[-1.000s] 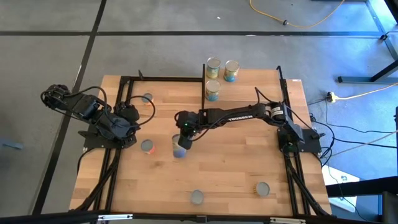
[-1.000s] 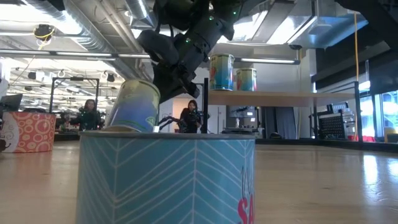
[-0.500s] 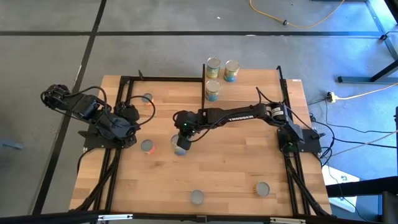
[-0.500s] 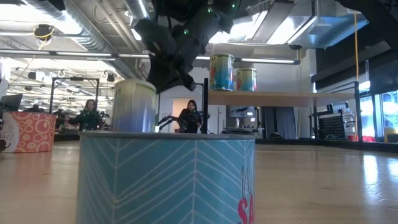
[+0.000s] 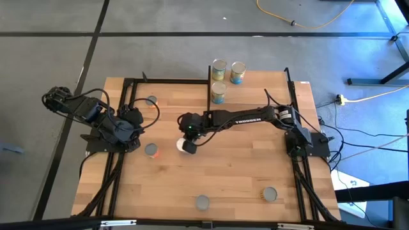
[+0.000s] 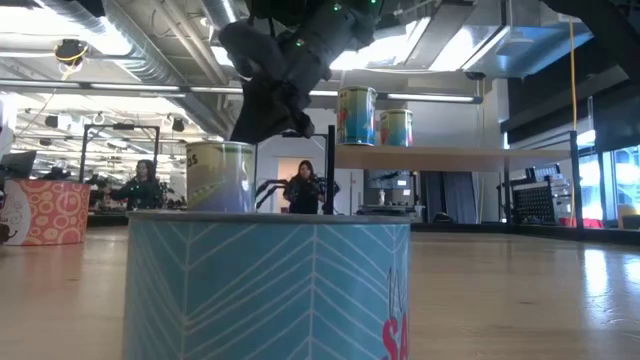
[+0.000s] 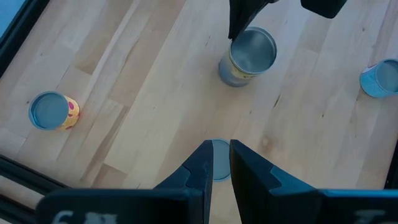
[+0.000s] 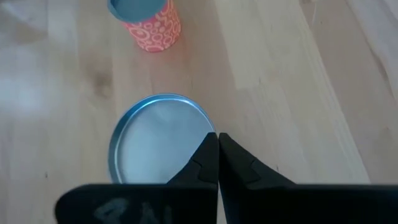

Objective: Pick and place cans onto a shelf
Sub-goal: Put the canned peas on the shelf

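My right gripper (image 5: 187, 142) (image 8: 217, 146) is shut just above a silver-topped can (image 5: 188, 146) (image 8: 160, 144) that stands upright on the table's middle; the can shows in the low view (image 6: 221, 176) with a green-yellow label. An orange-red can (image 5: 151, 150) (image 8: 149, 23) stands to its left. The light-wood shelf (image 6: 450, 156) at the far edge carries cans (image 6: 357, 115) (image 5: 219, 93). My left gripper (image 7: 219, 163) waits at the table's left, its fingers a narrow gap apart, touching nothing. My right gripper's shut fingertips (image 8: 210, 144) come from above, pointing down, at the rim of the can's top (image 8: 200, 127). I cannot tell whether they touch it. The can stands upright on the table on its base.
Loose cans stand at the far left (image 5: 151, 100), the near middle (image 5: 202, 202) and the near right (image 5: 270, 194). The teal near-middle can fills the low view's foreground (image 6: 268, 285). Black frame rails (image 5: 124, 96) run along the table's left and right sides.
The can under my right gripper was tipped over to one side a second ago; it has come upright and now stands on its base. My right gripper has risen slightly above it and has turned a little.
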Controlling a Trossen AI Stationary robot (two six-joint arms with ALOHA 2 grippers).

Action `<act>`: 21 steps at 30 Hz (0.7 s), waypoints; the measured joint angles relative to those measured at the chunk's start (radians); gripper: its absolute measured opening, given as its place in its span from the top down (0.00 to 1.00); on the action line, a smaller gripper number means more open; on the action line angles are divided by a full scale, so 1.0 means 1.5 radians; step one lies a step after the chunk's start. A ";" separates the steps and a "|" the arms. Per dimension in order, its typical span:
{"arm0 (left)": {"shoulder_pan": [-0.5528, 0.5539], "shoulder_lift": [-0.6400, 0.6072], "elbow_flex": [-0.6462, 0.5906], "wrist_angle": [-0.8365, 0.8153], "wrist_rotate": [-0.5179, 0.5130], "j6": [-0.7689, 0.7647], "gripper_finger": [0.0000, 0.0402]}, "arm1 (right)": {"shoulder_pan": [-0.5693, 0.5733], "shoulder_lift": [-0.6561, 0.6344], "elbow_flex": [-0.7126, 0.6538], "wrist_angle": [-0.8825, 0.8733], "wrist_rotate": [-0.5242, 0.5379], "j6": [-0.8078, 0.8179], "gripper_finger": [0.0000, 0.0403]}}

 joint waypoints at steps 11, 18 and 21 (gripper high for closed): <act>0.000 0.000 0.000 0.000 0.000 0.000 0.88 | -0.014 0.000 0.000 -0.008 0.000 -0.005 1.00; 0.000 0.000 0.000 0.000 0.000 0.000 0.88 | -0.015 0.000 0.000 -0.015 0.000 -0.009 1.00; 0.000 0.000 0.000 0.000 0.000 0.000 0.88 | -0.015 0.000 0.000 -0.015 0.000 -0.005 0.97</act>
